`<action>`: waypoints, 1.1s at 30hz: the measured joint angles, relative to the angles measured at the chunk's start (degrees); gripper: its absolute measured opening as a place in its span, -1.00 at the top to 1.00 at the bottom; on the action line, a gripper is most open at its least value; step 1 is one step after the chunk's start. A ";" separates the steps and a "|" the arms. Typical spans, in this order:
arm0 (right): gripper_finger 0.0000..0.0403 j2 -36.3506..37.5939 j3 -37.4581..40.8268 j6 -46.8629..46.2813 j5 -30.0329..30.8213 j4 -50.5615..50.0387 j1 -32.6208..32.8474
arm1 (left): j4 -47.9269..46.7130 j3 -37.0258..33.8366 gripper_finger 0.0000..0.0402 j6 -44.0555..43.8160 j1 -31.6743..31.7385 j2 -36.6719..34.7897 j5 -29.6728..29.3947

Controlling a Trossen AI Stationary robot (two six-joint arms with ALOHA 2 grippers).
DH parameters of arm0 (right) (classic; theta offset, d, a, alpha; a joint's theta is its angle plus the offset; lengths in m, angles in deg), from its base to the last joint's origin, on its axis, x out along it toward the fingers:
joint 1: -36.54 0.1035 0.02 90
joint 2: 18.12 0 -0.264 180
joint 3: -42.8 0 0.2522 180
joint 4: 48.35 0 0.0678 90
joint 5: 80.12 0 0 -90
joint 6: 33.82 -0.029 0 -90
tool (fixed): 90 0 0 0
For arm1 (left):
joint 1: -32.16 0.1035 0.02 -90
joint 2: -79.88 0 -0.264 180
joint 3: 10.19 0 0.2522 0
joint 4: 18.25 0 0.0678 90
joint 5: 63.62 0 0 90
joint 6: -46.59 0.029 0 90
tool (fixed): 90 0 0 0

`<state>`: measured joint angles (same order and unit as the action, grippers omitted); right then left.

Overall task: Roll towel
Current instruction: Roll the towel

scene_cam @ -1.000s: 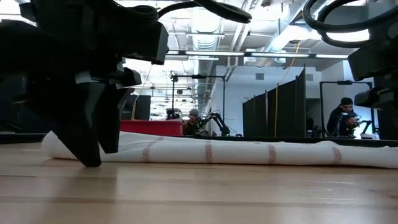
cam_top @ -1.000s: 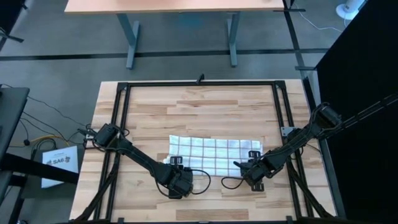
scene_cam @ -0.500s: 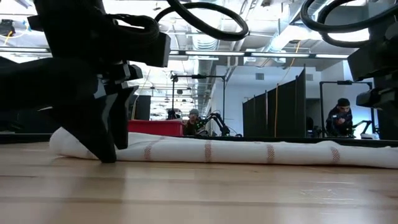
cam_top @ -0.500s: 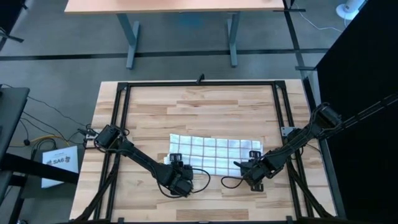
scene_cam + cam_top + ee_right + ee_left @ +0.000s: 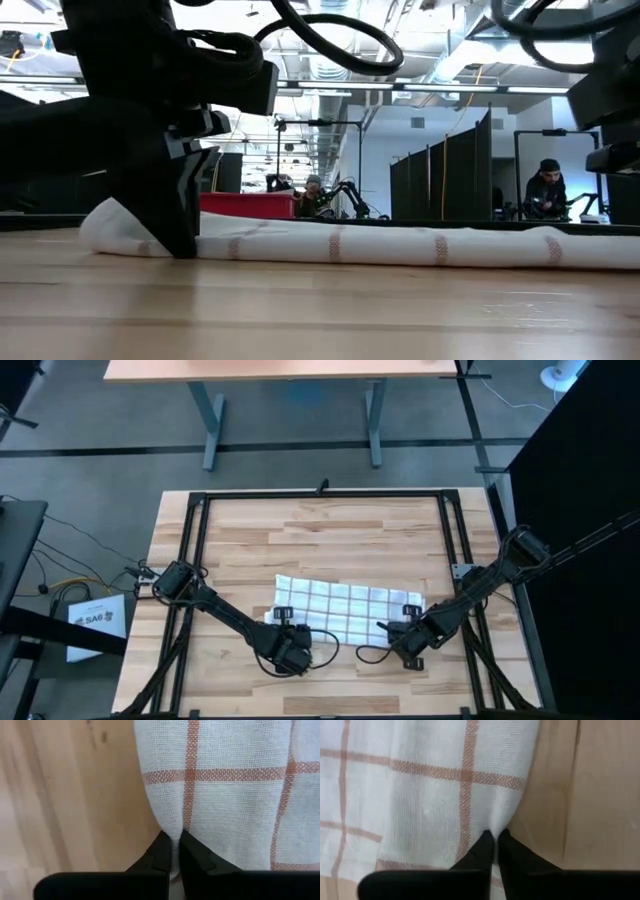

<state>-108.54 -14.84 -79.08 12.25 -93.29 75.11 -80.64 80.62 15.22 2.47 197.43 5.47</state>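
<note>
Here, left gripper (image 5: 495, 836) and right gripper (image 5: 172, 837) each pinched on the towel's (image 5: 345, 608) near corners, bare wooden table (image 5: 330, 540) around.

We see a pale wood-plank surface (image 5: 330, 535) framed by black metal rails (image 5: 320, 494), standing on a grey floor, with a second wooden desk (image 5: 290, 369) on grey legs beyond its far edge and a white sheet of paper (image 5: 92, 622) lying on the floor near a tangle of cables off its left side. Looking level across the planks, we see a large room with ceiling pipes and lights (image 5: 330, 45), dark partition screens (image 5: 445, 165), a red panel (image 5: 250, 204), and a person (image 5: 545, 190) standing at the far right.
</note>
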 joint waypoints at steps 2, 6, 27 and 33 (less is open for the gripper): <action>0.94 0.43 0.04 -0.96 -1.32 0.52 0.71 | -0.42 0.46 0.98 -0.08 -0.07 -0.69 1.65; 0.94 2.59 -0.52 -2.60 -2.30 0.52 1.84 | -1.30 1.13 0.99 0.06 0.33 -2.91 7.01; 0.94 12.20 0.63 -4.73 -3.01 -8.82 -4.73 | -3.71 1.71 0.99 18.54 17.66 -11.09 24.08; 0.94 16.68 0.68 -3.78 -4.09 -9.80 -8.53 | -6.10 1.76 0.99 25.46 22.85 -12.46 30.59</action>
<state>-91.86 -14.16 -82.86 8.17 -103.10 66.58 -86.74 82.38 40.68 25.32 184.97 36.06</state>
